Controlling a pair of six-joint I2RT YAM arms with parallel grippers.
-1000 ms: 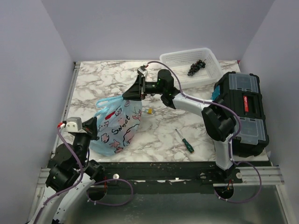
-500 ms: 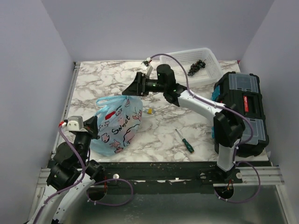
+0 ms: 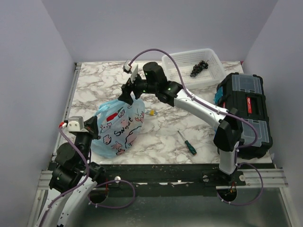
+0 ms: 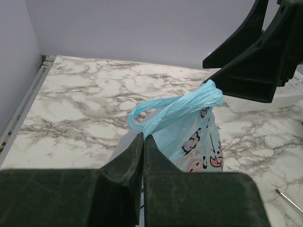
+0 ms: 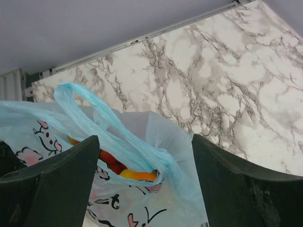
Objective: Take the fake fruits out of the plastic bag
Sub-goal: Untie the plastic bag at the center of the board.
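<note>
The light-blue printed plastic bag stands at the table's front left, its loop handles bunched on top. Through its gaping mouth I see the fake fruits: red ones and an orange-yellow one; any others are hidden by the film. My right gripper hangs open just above the mouth, a finger on each side and nothing between them. My left gripper is shut at the bag's near left side, with the thin film running into its tips.
At the back right stands a white lattice basket holding a dark grape bunch. A black toolbox fills the right edge. A green-handled screwdriver and a tiny yellow bit lie right of the bag.
My right gripper let go of the bag's top, opened wide and turned almost in place above the mouth. The bag's top slackened. The left arm stayed put.
</note>
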